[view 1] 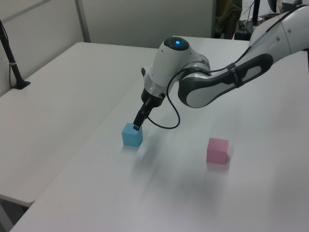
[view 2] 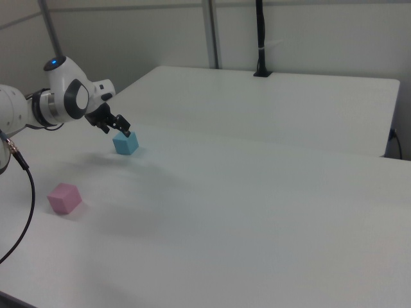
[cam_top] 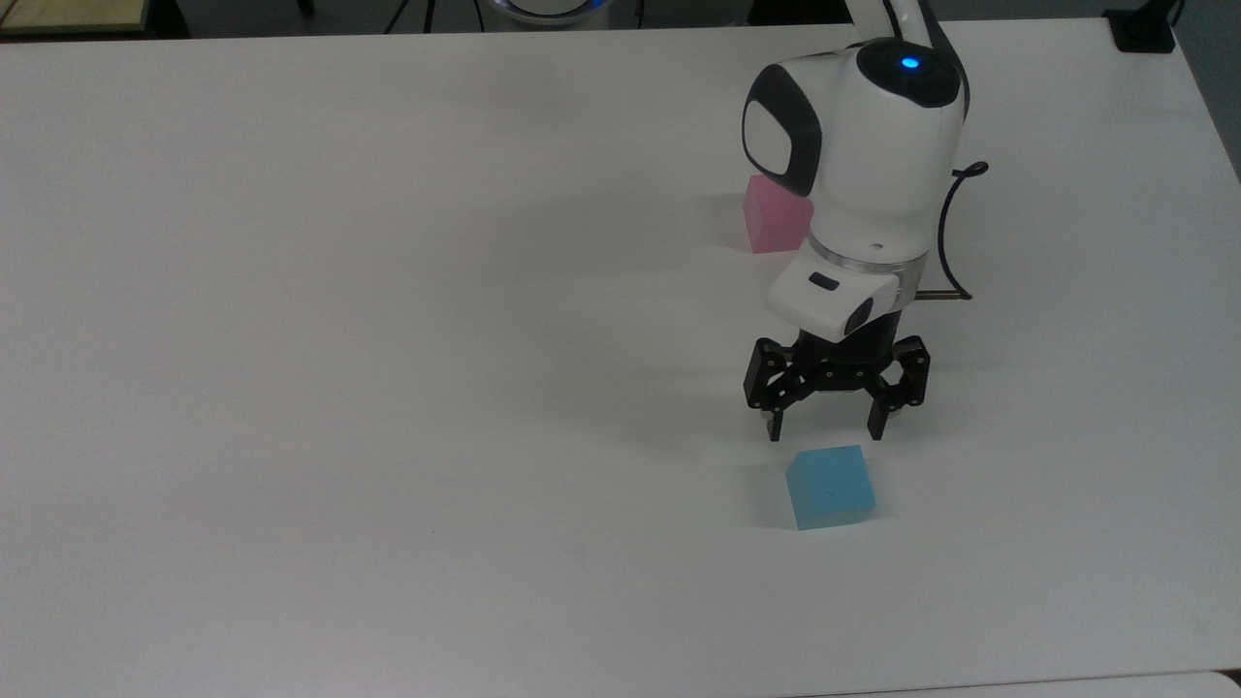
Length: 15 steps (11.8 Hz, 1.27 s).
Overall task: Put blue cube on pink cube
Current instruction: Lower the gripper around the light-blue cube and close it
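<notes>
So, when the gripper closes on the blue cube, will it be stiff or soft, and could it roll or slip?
The blue cube has flat faces and rests flat on the table, so it should not roll. Its matte, foam-like surface suggests it is light and slightly soft, so probably grippy. The open gripper may nudge it sideways.

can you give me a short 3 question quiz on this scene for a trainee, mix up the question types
1. True or false: the blue cube already sits on the pink cube.
2. Multiple choice: the gripper is (a) shut on the blue cube, (b) open just above the blue cube, (c) open over the pink cube.
3. Short answer: in the left view, which cube lies nearer the left view's right edge?

Key
1. False: both cubes rest apart on the white table.
2. b: the fingers are spread, gripping nothing.
3. The pink cube.
</notes>
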Motion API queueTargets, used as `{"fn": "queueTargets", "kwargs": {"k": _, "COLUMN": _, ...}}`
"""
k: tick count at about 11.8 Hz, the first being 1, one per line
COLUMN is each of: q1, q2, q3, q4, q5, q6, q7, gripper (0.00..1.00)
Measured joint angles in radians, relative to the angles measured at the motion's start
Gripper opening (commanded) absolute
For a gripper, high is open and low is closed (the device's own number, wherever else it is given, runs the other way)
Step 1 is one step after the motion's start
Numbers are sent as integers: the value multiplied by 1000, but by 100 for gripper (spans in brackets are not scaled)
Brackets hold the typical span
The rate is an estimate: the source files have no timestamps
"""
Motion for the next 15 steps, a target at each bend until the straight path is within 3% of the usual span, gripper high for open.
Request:
{"fn": "queueTargets", "kwargs": {"k": 3, "q1": 19, "q2": 19, "q3": -15, "q4": 37, "q5": 0, "q6": 4, "q7": 18, "gripper": 100}}
{"fn": "queueTargets", "kwargs": {"k": 7, "q1": 34, "q2": 93, "q3": -83, "q4": 47, "q5": 0, "q6": 104, "q7": 35, "gripper": 100}}
{"fn": "queueTargets", "kwargs": {"k": 15, "q1": 57, "q2": 106, "q3": -86, "q4": 60, "q5": 0, "q6": 113, "q7": 43, "gripper": 100}}
